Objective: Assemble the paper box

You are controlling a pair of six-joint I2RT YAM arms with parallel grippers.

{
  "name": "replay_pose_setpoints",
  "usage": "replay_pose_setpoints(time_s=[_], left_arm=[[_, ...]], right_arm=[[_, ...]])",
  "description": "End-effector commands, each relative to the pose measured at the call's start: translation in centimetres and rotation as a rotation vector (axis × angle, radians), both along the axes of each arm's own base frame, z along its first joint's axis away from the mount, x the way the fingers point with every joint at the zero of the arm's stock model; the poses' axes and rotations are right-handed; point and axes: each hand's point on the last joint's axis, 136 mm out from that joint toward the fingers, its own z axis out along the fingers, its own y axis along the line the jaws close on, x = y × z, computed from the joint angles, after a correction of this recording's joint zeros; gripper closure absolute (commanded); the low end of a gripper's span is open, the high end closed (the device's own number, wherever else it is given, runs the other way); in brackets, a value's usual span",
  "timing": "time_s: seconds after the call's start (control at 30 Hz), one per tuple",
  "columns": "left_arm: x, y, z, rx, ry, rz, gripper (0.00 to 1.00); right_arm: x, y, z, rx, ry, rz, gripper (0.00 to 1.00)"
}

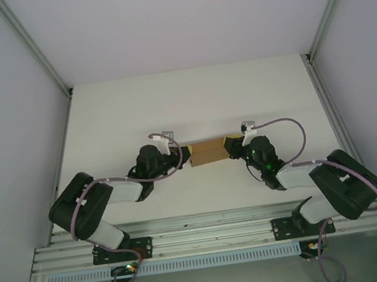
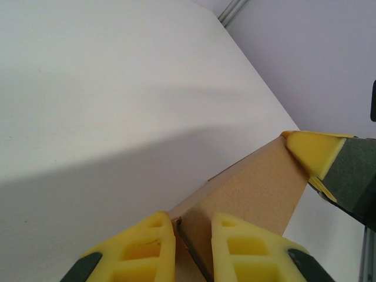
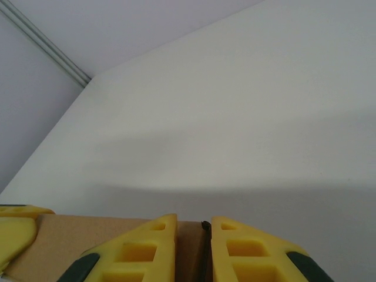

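The left claw [image 1: 185,156] and right claw [image 1: 231,147] each pinch nearly closed on opposite ends of the paper box [image 1: 207,151], centre frame over the bench [image 1: 190,96]. Seems a folding step; next needs both moving together, gently.

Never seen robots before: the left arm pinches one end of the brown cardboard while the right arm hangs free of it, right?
Not quite. The right gripper is not free: it pinches the paper box at the other end, as the right wrist view shows. The left gripper does pinch its end.
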Motion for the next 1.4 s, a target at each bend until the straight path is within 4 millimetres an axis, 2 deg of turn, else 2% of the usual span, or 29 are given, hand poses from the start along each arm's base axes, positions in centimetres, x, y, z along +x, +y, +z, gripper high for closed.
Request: replay_pose_setpoints(time_s=[0.0,0.07,0.13,0.17,0.2,0.27,0.3,0.37,0.43,0.47,0.5,0.6,0.7,0.77,0.87,1.0,1.13,1.27,1.37], left_arm=[[-5.3,4.4,-11.8,0.375,0.364,-0.010,0.84],[-4.6,3.9,-10.4,0.406,0.363,-0.018,0.79],[-3.7,3.3,-8.2,0.448,0.326,-0.010,0.59],[-3.3,2.8,-6.9,0.459,0.297,-0.017,0.54],[-3.0,2.3,-5.3,0.459,0.260,-0.028,0.40],[-1.9,2.1,-2.3,0.461,0.205,0.003,0.04],[-1.1,2.6,-0.7,0.471,0.197,0.053,0.00],[-0.2,3.3,2.3,0.476,0.189,0.103,0.00],[0.7,4.4,5.2,0.490,0.157,0.154,0.00],[1.2,5.3,6.3,0.501,0.141,0.189,0.00],[1.9,6.4,7.3,0.520,0.120,0.230,0.00],[3.7,10.7,8.8,0.564,0.102,0.377,0.00],[5.0,15.3,8.3,0.593,0.150,0.506,0.00],[5.3,17.5,7.6,0.591,0.195,0.552,0.00],[5.4,19.6,7.0,0.594,0.207,0.579,0.00],[4.6,22.6,6.4,0.612,0.233,0.664,0.00],[3.5,25.0,5.8,0.663,0.243,0.733,0.00],[2.7,26.1,5.6,0.681,0.251,0.757,0.00],[2.3,25.6,5.4,0.640,0.258,0.730,0.00]], right_arm=[[-5.7,-1.8,-9.1,-0.251,0.382,0.088,0.87],[-5.2,-1.6,-7.2,-0.244,0.373,0.074,0.81],[-4.3,-1.6,-4.5,-0.210,0.342,0.037,0.77],[-3.9,-1.3,-3.1,-0.202,0.313,0.044,0.72],[-3.4,-1.2,-1.4,-0.192,0.288,0.038,0.65],[-2.7,-0.9,1.5,-0.185,0.235,0.037,0.55],[-2.2,-0.8,3.2,-0.181,0.207,0.039,0.45],[-1.8,-0.4,5.3,-0.197,0.182,0.068,0.29],[-1.8,0.7,7.1,-0.237,0.150,0.172,0.07],[-2.0,1.4,7.7,-0.270,0.128,0.248,0.00],[-2.4,2.3,8.0,-0.315,0.100,0.344,0.00],[-4.3,4.3,7.9,-0.467,0.043,0.628,0.00],[-5.8,5.4,7.3,-0.595,-0.028,0.867,0.00],[-6.6,5.8,6.7,-0.683,-0.090,1.003,0.00],[-6.9,5.6,5.2,-0.821,-0.120,1.150,0.00],[-4.2,4.8,3.4,-0.950,-0.021,1.144,0.01],[-3.3,5.2,1.8,-0.997,0.025,1.210,0.00],[-3.3,5.4,-0.4,-1.055,0.102,1.312,0.00],[-2.5,5.2,-1.9,-1.138,0.163,1.334,0.00]])
